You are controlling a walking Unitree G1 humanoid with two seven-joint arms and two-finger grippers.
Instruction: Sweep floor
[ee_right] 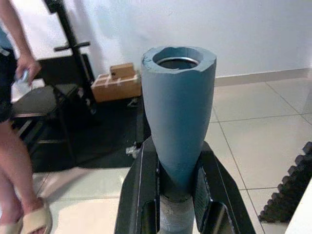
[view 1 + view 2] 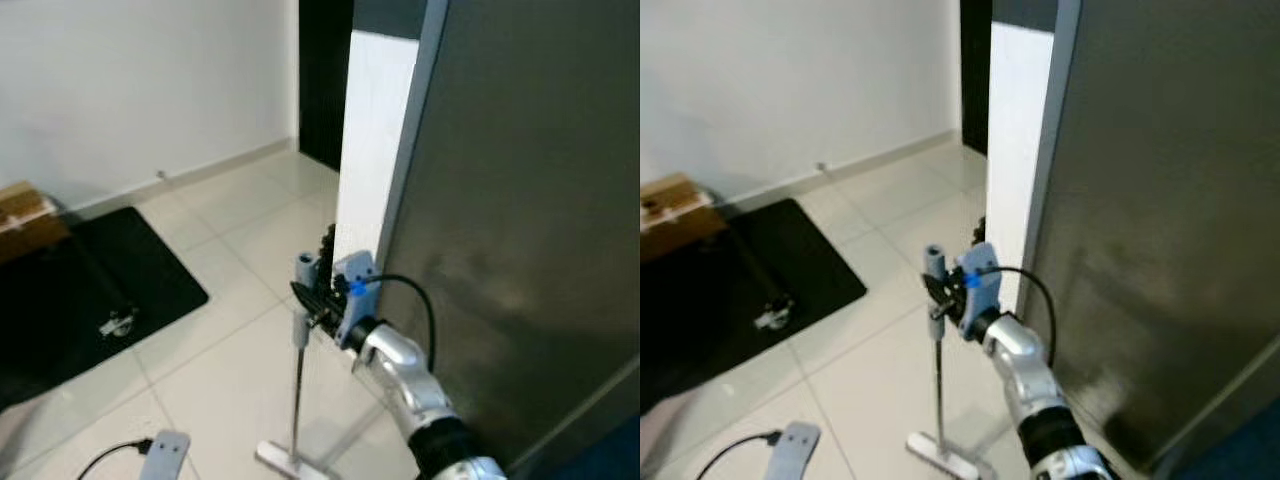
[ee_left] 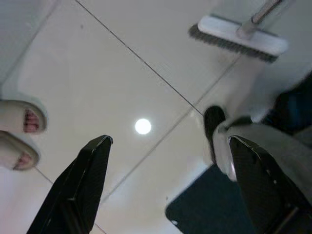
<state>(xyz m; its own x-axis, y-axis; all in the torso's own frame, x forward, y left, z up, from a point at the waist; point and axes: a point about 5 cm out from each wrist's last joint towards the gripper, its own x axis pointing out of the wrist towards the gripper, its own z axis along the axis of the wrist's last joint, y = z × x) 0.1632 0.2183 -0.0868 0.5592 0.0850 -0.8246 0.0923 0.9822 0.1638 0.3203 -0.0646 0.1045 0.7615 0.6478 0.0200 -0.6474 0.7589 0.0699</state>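
Broom gripped, left side idle

While the broom (image 2: 297, 385) is stood upright on the tiled floor (image 2: 230, 370) beside the grey door (image 2: 520, 230), its blue handle tip (image 1: 178, 109) is clamped by the right gripper (image 2: 318, 290). Left gripper (image 3: 165, 185) fingers are spread wide, holding nothing.

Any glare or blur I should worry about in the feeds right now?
Left wrist view: a round ceiling-light glare spot on the floor tiles. Right wrist view: the broom handle, clamped in the right gripper, is sharp; the background is softer. Eye views: slightly soft, evenly lit.
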